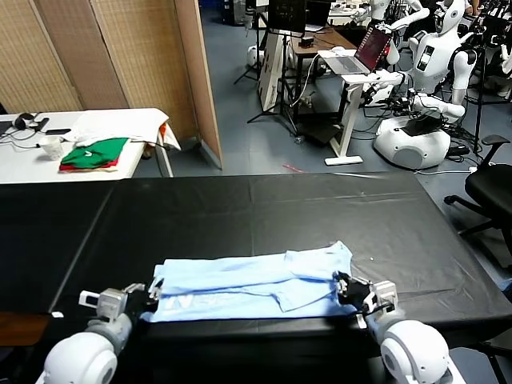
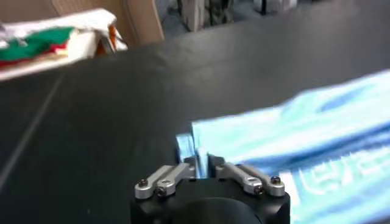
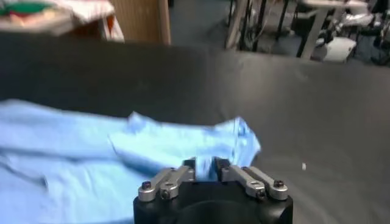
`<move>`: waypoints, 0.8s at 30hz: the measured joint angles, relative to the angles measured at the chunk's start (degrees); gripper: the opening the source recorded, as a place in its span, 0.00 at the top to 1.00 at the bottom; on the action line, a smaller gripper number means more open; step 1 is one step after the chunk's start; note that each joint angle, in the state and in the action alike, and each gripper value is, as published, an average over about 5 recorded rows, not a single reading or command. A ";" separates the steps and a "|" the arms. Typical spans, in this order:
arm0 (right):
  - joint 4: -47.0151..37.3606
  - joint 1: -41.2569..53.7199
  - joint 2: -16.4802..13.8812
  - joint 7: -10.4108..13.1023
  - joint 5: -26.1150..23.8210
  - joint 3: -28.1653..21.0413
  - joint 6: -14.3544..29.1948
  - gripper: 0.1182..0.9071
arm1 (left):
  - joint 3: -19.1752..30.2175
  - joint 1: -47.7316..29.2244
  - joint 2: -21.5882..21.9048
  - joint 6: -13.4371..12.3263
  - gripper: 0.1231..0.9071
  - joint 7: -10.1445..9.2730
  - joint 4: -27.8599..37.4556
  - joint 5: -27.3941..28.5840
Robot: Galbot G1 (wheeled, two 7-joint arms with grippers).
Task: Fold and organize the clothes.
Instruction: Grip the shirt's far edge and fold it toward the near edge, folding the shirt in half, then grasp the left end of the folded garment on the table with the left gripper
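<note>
- The shirt [image 1: 256, 284] lies flat on the black worktop [image 1: 264, 212], near the front edge, its long side running from left to right.
- The left hand [image 1: 142, 302] is at the shirt's left end, the right hand [image 1: 352, 290] at its right end. Each is just as near.
- I cannot tell if either hand grips the cloth.
- One shirt, two hands.
</note>
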 joint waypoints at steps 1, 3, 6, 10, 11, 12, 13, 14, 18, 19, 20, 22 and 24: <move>-0.84 0.69 0.29 0.11 -0.07 -0.16 0.20 0.04 | -0.10 -0.55 -0.20 0.00 0.13 -0.14 0.19 -0.73; -2.53 1.95 0.85 0.25 -0.29 -0.54 0.57 0.01 | -0.08 -1.76 -0.52 0.00 0.05 -0.43 0.80 -2.56; -4.94 3.51 1.58 0.31 -0.79 -1.13 1.07 0.00 | 0.32 -3.56 -1.01 -0.31 0.01 -0.68 2.07 -5.13; -7.60 5.04 2.48 0.32 -1.34 -1.76 1.34 0.00 | 1.07 -5.40 -1.65 -1.19 0.00 -0.65 4.11 -6.86; -8.16 5.34 2.68 0.32 -1.42 -1.89 1.37 0.00 | 1.27 -5.72 -1.75 -1.36 0.00 -0.60 4.62 -6.95; -8.70 5.60 2.86 0.32 -1.52 -2.00 1.40 0.00 | 1.46 -6.00 -1.84 -1.52 0.00 -0.55 5.17 -6.88; -9.25 5.83 3.06 0.31 -1.64 -2.10 1.44 0.00 | 1.67 -6.25 -1.90 -1.67 0.00 -0.48 5.73 -6.75; -9.73 6.00 3.26 0.29 -1.76 -2.18 1.48 0.00 | 1.87 -6.50 -1.95 -1.80 0.00 -0.41 6.25 -6.62; -11.47 6.64 4.19 0.08 -2.15 -2.50 1.67 0.07 | 2.58 -7.50 -2.18 -2.19 0.00 0.14 8.39 -5.89; -11.89 6.81 4.40 0.01 -2.21 -2.62 1.71 0.10 | 2.69 -7.72 -2.29 -2.27 0.00 0.33 8.94 -5.71; -12.29 6.98 4.60 -0.08 -2.30 -2.75 1.76 0.12 | 2.77 -7.88 -2.39 -2.33 0.00 0.50 9.45 -5.57; -13.03 7.30 4.97 -0.29 -2.49 -2.99 1.89 0.17 | 2.86 -8.04 -2.57 -2.44 0.02 0.73 10.35 -5.39; -13.65 7.57 5.30 -0.56 -2.86 -3.18 2.15 0.27 | 2.90 -8.02 -2.67 -2.52 0.06 0.83 10.98 -5.29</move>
